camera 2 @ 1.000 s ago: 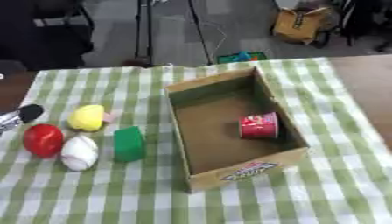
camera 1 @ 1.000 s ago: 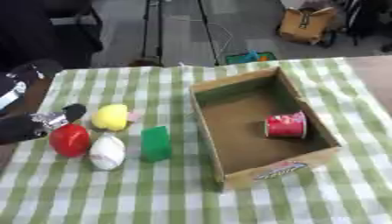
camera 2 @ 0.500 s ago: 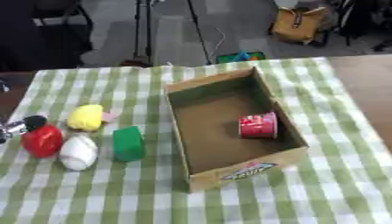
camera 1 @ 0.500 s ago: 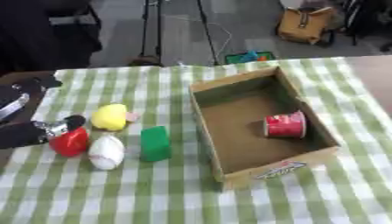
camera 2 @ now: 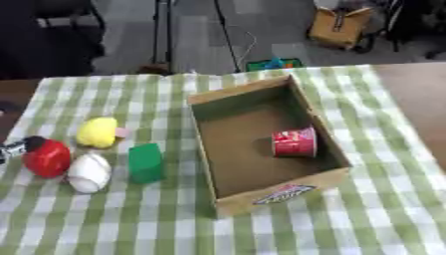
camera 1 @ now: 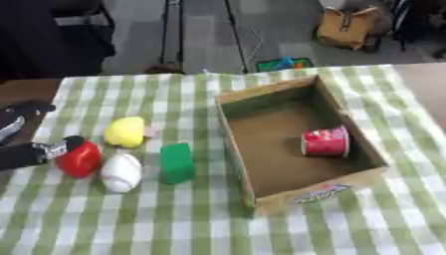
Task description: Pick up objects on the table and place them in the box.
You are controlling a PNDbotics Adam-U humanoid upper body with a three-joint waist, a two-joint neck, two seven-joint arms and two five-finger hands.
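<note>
An open cardboard box (camera 1: 315,192) stands right of centre on the green checked cloth. A red cup (camera 1: 325,142) lies on its side inside it. Left of the box is a group of four: a yellow rounded object (camera 1: 126,131), a red rounded object (camera 1: 80,159), a white ball and an upright green block (camera 1: 176,162). My left hand (camera 1: 22,154) reaches in from the left edge, fingers spread, one fingertip (camera 1: 69,143) touching the red object's upper left side. My right hand is out of sight.
Bare brown tabletop (camera 1: 427,84) shows beyond the cloth at the right and at the far left. Past the far edge are tripod legs (camera 1: 170,30), a tan bag (camera 1: 348,27) on the floor and a dark chair (camera 1: 52,35).
My left hand has come down, from just above the red object to just touching its side. The four objects and the box have stayed put.
</note>
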